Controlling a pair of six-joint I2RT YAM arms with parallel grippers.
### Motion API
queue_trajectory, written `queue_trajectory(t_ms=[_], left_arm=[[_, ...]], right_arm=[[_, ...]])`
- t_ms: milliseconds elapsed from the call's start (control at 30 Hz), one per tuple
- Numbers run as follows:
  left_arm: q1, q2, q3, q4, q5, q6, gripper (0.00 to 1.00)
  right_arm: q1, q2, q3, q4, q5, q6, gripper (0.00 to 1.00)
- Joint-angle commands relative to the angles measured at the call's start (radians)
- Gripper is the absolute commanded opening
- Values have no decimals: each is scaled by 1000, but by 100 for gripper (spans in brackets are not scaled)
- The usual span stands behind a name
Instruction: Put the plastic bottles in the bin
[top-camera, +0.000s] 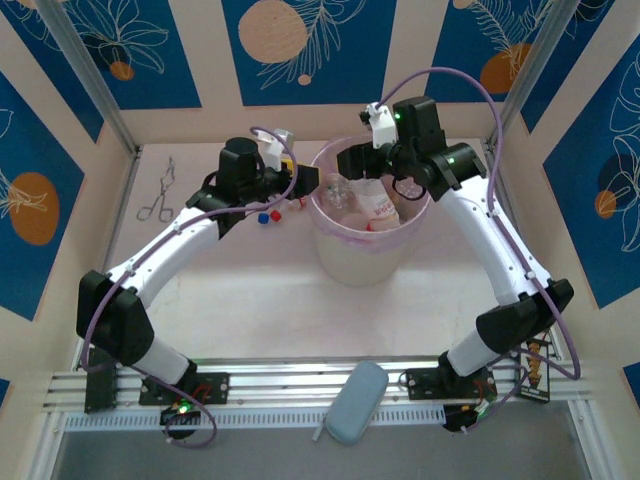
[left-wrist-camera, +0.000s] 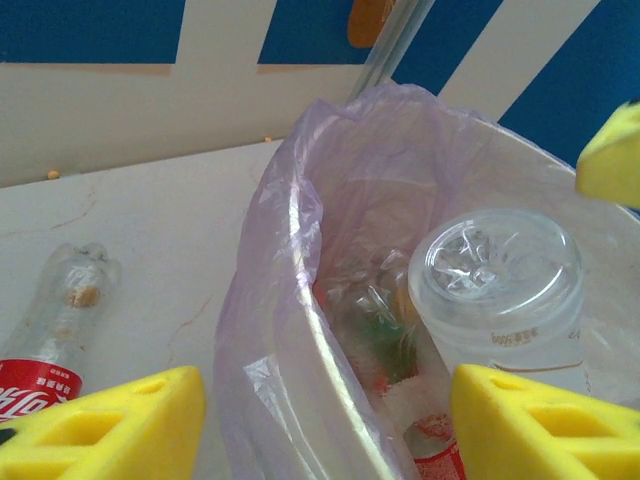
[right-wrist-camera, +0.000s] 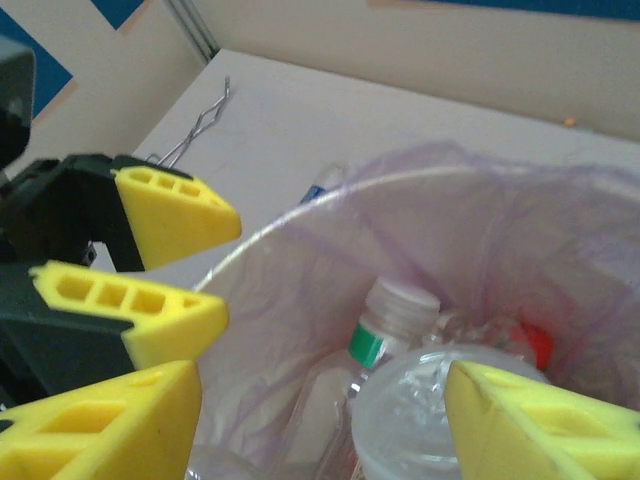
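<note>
Left wrist view has my left hand (left-wrist-camera: 325, 390) released, its yellow fingers (left-wrist-camera: 100, 430) spread wide with nothing between them, hanging at the 9 o'clock rim of the lilac-lined bin (left-wrist-camera: 308, 330). Inside the bin a clear bottle (left-wrist-camera: 495, 290) stands neck-down, its base turned up at the camera and its long axis running down into the bin. On the counter (left-wrist-camera: 170, 230), at the bin's 9 o'clock, a cola bottle (left-wrist-camera: 45, 350) with a red label lies flat. Its long axis runs from 6 toward 12 o'clock in that view, and I cannot tell which end is the neck. From the right wrist, my right hand (right-wrist-camera: 322, 385) hovers over the bin's mouth, fingers well apart with the clear bottle's round end between them; whether they grip it I cannot tell. At 12 o'clock of that end a white-capped bottle (right-wrist-camera: 395, 310) with a green neck ring stands in the bin, cap up, body slanting toward 7 o'clock. From above, loose bottles (top-camera: 275, 212) lie at the bin's 9 o'clock, forceps (top-camera: 158, 195) lie farther out at 9 o'clock, and a grey-blue pouch (top-camera: 355, 402) rests at 6 o'clock.
</note>
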Motion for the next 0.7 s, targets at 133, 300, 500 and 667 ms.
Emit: queue_trajectory(t_ms=[133, 300, 500, 667], left_arm=[[-10, -34, 88, -40, -71, 50, 89], [23, -85, 143, -139, -136, 128, 100], [155, -82, 145, -274, -164, 65, 100], [240, -1, 60, -255, -150, 11, 100]], right_arm=[[-7, -11, 103, -69, 7, -25, 67], [-37, -77, 61, -61, -2, -11, 68], [-87, -172, -68, -21, -16, 28, 68], [-100, -239, -142, -23, -8, 48, 70]])
